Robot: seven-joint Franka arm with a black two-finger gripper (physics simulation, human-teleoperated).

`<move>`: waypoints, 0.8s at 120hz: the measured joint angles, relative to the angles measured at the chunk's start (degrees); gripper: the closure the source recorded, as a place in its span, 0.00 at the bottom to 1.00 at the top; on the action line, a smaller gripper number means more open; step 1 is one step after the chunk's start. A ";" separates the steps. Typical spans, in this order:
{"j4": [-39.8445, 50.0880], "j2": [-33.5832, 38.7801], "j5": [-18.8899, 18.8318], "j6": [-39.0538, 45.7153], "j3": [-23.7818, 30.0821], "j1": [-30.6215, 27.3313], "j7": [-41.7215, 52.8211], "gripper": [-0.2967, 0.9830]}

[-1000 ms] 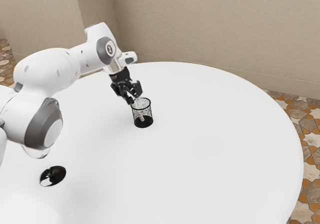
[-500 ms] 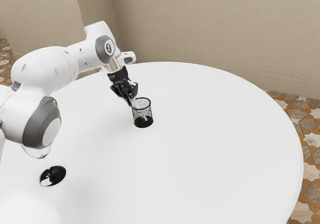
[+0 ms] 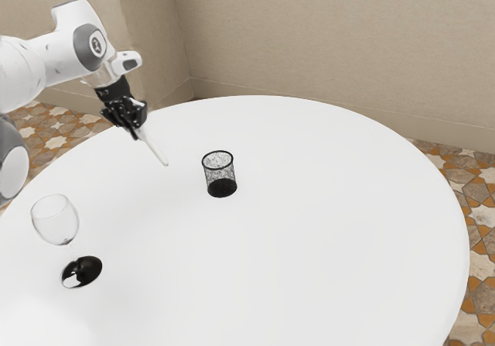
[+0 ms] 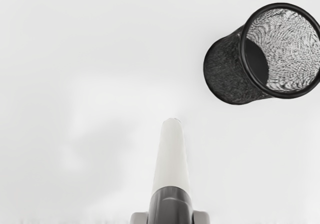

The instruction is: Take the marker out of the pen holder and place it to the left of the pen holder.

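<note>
Marker (image 3: 155, 148), one in number, pinched between the two fingers of the gripper (image 3: 137, 132) and lying wholly outside the pen holder (image 3: 221, 186). In the exterior view the marker slants downward from the gripper toward the exterior view's right, its free end over the table (image 3: 309, 230); the height of that end above the surface cannot be judged. The wrist view details a pale, tapering barrel and a dark grey section at the held end, flanked by two grey fingertips (image 4: 201, 217), one on each side. Containers, two in number: the pen holder and a clear glass (image 3: 56, 219). The pen holder, a single cylinder of black mesh with a thick round rim and a solid dark base, stands upright and empty on the table, its floor visible through the open mouth. It is apart from the marker, which lies on the exterior view's left of it. The glass, also single, has a transparent rounded bowl, seen near the exterior view's left edge; just below the bowl is one glossy black disc (image 3: 91, 269), the connection between them too faint to trace. Supporting surface: one white table with a curved edge. Background: beige walls (image 3: 325, 44) and a patterned floor (image 3: 484, 199).
</note>
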State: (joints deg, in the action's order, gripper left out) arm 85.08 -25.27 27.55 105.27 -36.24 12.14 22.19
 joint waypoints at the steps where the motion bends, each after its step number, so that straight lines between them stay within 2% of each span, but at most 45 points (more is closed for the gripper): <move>1: 0.48 -0.12 -0.08 0.33 -0.12 -0.02 -0.05 0.82; 9: 3.46 -1.76 -0.28 4.26 -0.12 -0.05 -0.40 0.82; 24: 6.23 -4.86 2.03 13.85 2.46 -0.08 -0.77 0.82; 44: 6.62 -5.33 4.75 20.70 3.46 -0.09 -0.15 0.54; 53: 6.46 -2.06 4.61 20.56 3.70 0.09 0.24 0.45; 57: 6.45 2.58 2.56 19.43 4.40 0.10 0.23 0.42; 64: 5.95 12.24 -5.20 16.29 9.22 0.13 -0.75 0.37; 69: 4.14 15.98 -9.74 13.59 11.98 0.23 -1.53 0.35; 84: -2.92 20.59 -20.55 4.24 20.91 -0.04 -4.20 0.30; 96: -5.86 21.06 -25.16 -1.62 24.75 1.84 -6.32 0.27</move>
State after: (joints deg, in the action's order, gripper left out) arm 79.22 -4.20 2.38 103.65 -11.49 13.98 15.87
